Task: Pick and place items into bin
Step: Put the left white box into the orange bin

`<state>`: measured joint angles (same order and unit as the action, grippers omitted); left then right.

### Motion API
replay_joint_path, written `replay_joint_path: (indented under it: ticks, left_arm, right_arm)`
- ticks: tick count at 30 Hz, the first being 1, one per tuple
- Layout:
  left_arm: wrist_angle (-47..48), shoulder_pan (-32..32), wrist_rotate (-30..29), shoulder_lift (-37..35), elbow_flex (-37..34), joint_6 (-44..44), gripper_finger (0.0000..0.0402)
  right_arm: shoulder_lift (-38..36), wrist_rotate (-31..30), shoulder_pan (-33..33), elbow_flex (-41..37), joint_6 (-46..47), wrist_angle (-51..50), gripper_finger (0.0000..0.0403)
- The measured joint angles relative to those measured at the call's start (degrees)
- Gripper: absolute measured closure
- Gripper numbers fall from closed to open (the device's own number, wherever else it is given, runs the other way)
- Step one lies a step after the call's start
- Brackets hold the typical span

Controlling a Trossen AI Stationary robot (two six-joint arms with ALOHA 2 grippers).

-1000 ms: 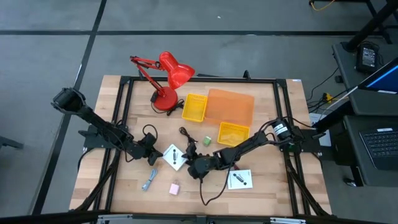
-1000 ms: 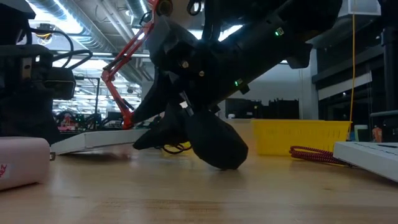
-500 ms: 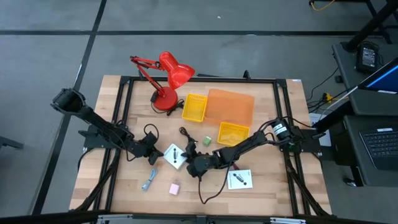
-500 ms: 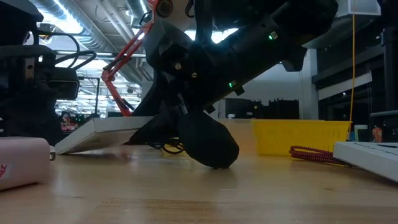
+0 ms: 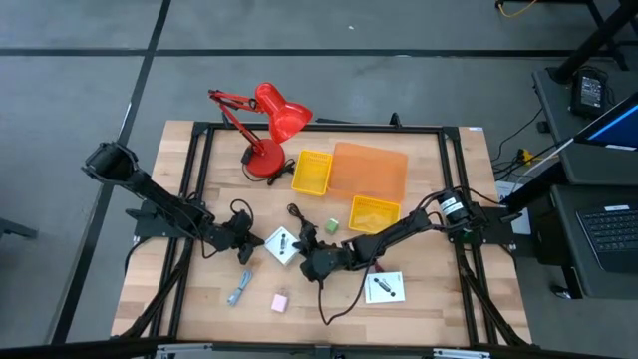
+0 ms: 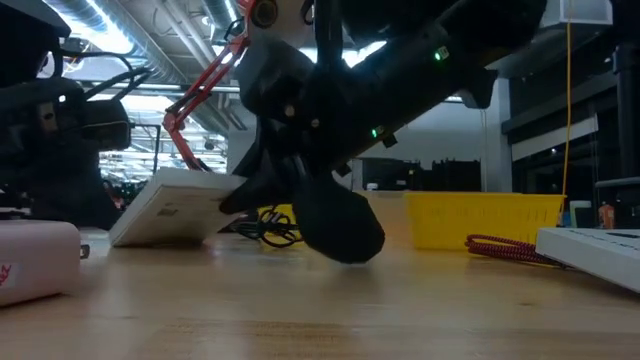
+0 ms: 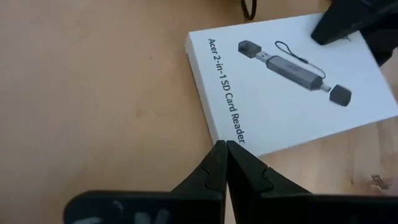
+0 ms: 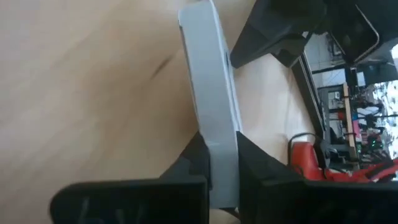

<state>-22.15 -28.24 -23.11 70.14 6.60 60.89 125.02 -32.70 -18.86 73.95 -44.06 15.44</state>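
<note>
The right gripper [image 5: 307, 261] has its jaws clamped on the edge of the white card-reader box [image 5: 282, 246], near the table's middle; the low view shows that box [image 6: 170, 207] tipped up on one edge, the other edge resting on the wood. The left gripper [image 5: 245, 243] sits just left of the box with its jaws together and empty, tips touching the box's edge in the left wrist view. To do this step well, I judge the right arm should lift straight up before swinging toward the bins, keeping the grip square so the thin box does not pivot out (the left arm should back away first).

Counted, largest first:
- One orange bin [image 5: 370, 170] at the far middle.
- One red desk lamp [image 5: 269, 128] at the far left.
- Two yellow baskets [image 5: 312, 172], one left of the bin and one in front of it.
- Two white boxes: the gripped one and another [image 5: 385, 287] near right.
- One black cable [image 5: 339, 303].
- One bluish-grey cable [image 5: 237, 293].
- One green block [image 5: 329, 227], one pink block [image 5: 280, 301].
</note>
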Motion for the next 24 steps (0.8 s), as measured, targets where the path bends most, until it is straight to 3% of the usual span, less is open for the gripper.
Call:
replay_joint_path:
  ticks: [10, 19, 24]
  left_arm:
    - [-0.5, 0.0, -1.8, -4.3, 0.1, -8.3, 0.04]
    - [-1.1, 0.0, -10.5, -10.8, 0.2, -23.6, 0.04]
    - [-5.9, 0.0, -16.0, -13.5, 0.2, -33.1, 0.04]
  right_arm:
    - [-7.6, -0.2, 0.0, 0.0, 10.7, -10.0, 0.0381]
    - [-15.7, -0.2, -0.1, 0.0, 21.1, -20.5, 0.0381]
    - [-20.4, -0.2, -0.1, -0.2, 26.4, -26.3, 0.0381]
